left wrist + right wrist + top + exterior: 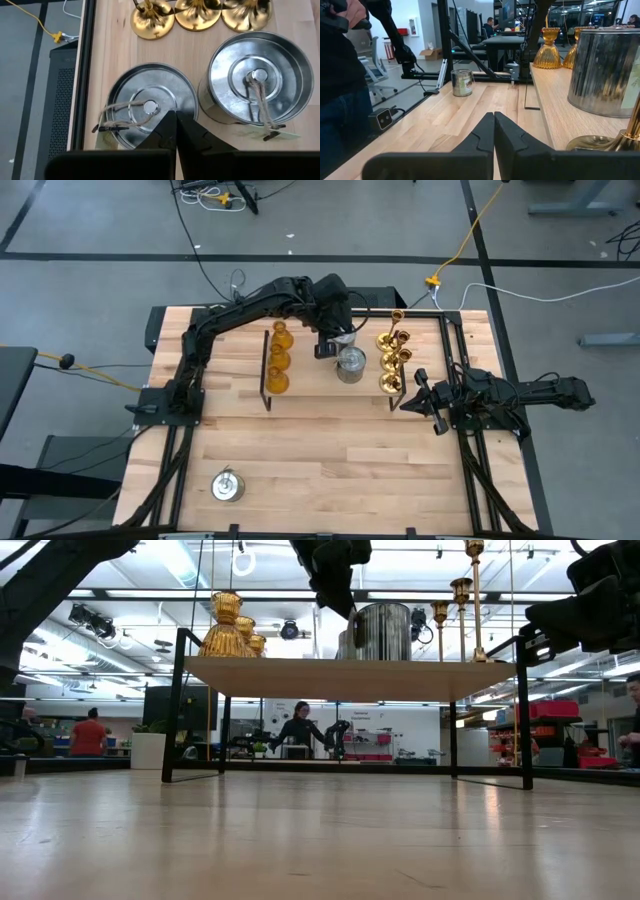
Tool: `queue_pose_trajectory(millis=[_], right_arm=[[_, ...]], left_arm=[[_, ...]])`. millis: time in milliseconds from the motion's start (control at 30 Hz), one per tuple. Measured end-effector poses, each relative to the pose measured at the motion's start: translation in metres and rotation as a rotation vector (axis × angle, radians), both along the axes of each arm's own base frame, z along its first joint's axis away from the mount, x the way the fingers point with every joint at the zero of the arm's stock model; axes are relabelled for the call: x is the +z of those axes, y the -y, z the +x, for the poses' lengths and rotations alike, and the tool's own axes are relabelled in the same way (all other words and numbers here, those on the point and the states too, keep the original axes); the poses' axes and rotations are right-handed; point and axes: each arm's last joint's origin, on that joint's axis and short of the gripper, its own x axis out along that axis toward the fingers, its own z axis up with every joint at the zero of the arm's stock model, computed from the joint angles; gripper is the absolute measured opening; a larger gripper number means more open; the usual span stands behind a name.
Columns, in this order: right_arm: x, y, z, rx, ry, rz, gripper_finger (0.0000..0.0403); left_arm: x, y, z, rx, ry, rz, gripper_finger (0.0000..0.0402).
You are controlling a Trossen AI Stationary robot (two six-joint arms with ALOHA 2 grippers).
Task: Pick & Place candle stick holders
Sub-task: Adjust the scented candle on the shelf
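Placement step: left end effector [334, 345], pinched empty, hovers over shelf cans [350, 365]; next, fetch seven-o'clock can [227, 485].

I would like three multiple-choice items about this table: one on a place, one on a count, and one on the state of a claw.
1. The silver can that is off the rack stands:
A) on the floor
B) on the table, on the left arm's side
C) on a chair
2. Amber holders on the rack:
A) two
B) three
C) five
3. The left claw is:
A) shut
B) wide open
C) gripping a brass holder

Answers:
1 B: the high view shows it alone on the wood.
2 B: three stand in a row.
3 A: its tips meet in the left wrist view.
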Motion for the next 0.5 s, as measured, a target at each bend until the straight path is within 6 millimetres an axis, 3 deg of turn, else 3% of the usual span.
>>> queue_pose_trajectory(millis=[500], right_arm=[[0.0001,0.0000,0.0000,0.000,0.000,0.000,0.0013]], left_arm=[[-0.0048,-0.0026,0.0003,-0.010,-0.019,-0.032,0.0004]])
